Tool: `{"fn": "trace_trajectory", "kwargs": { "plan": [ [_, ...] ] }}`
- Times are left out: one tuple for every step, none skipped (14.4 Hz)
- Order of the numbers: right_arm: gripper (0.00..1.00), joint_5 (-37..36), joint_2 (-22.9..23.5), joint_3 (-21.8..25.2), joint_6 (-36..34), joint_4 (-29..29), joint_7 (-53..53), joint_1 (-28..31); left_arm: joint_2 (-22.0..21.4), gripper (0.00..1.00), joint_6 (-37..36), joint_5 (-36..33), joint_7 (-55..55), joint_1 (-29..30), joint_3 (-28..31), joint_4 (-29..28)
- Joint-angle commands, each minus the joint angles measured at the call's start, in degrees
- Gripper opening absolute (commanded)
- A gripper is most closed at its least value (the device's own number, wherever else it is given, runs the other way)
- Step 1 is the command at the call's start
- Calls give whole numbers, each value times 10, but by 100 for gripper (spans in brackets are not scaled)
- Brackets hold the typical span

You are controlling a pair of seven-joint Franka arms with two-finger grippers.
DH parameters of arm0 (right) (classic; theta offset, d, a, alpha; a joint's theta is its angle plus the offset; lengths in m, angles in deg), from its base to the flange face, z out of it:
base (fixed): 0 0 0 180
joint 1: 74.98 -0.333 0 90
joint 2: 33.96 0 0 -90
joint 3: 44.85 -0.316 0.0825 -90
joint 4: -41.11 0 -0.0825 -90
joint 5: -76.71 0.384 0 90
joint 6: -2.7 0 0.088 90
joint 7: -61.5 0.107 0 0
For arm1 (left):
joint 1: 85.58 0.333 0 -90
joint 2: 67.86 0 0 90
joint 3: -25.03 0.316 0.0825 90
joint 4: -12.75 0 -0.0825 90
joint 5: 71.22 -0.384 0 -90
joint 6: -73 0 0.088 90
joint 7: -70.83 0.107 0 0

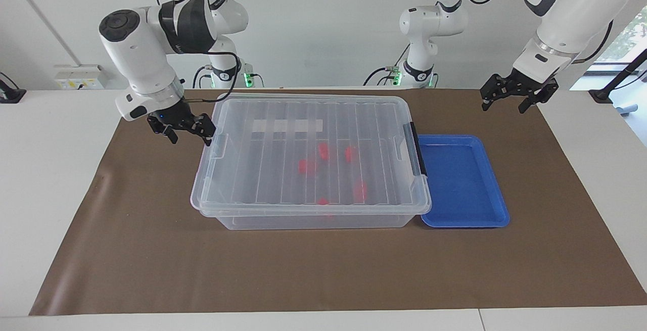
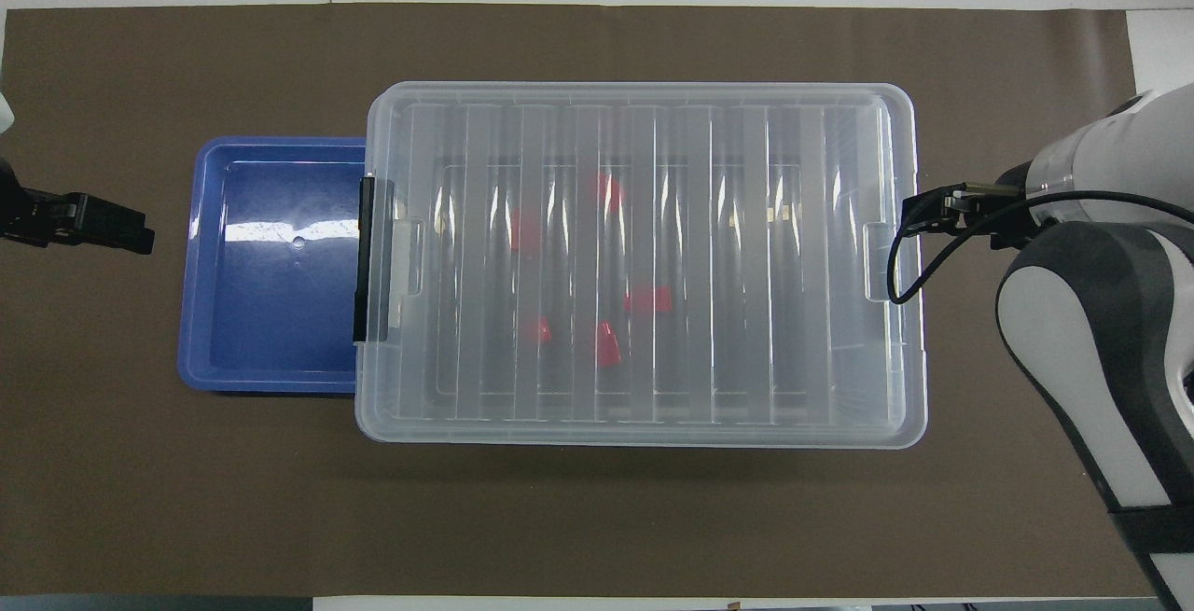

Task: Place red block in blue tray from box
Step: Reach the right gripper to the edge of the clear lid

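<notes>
The box, a clear bin, stands mid-table with its ribbed lid on. Several red blocks show through the lid, one of them a red block near the middle. The blue tray lies bare beside the box at the left arm's end, one edge tucked under the lid's rim. My right gripper hangs open and holds nothing, close to the lid's edge at the right arm's end. My left gripper waits open in the air over the mat, off the tray's corner.
A brown mat covers the table under everything. A black latch sits on the lid's edge beside the tray. A clear lid tab sticks out at the right arm's end, just by my right gripper.
</notes>
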State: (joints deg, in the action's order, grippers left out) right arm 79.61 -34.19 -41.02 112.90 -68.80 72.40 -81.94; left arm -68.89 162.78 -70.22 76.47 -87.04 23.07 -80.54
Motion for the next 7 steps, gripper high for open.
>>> {"fn": "trace_trajectory", "kwargs": {
  "plan": [
    [100,8,-20,-1,15,-36,3,1,-17,100,5,9,6,-3,6,-18],
    [100,8,-21,-1,15,-46,-1,1,-17,100,5,9,6,-3,6,-18],
    [100,8,-22,-1,21,-57,-4,3,-17,100,5,9,6,-3,6,-18],
    [100,8,-24,-1,41,-67,-4,4,-17,100,5,9,6,-3,6,-18],
    [100,8,-24,-1,48,-70,-5,5,-17,100,4,9,6,-3,6,-18],
    [100,8,-26,-1,49,-72,-14,9,-17,100,5,9,6,-3,6,-18],
    [100,8,-27,0,49,-73,-31,12,-17,100,4,9,6,-3,6,-18]
  ]
}}
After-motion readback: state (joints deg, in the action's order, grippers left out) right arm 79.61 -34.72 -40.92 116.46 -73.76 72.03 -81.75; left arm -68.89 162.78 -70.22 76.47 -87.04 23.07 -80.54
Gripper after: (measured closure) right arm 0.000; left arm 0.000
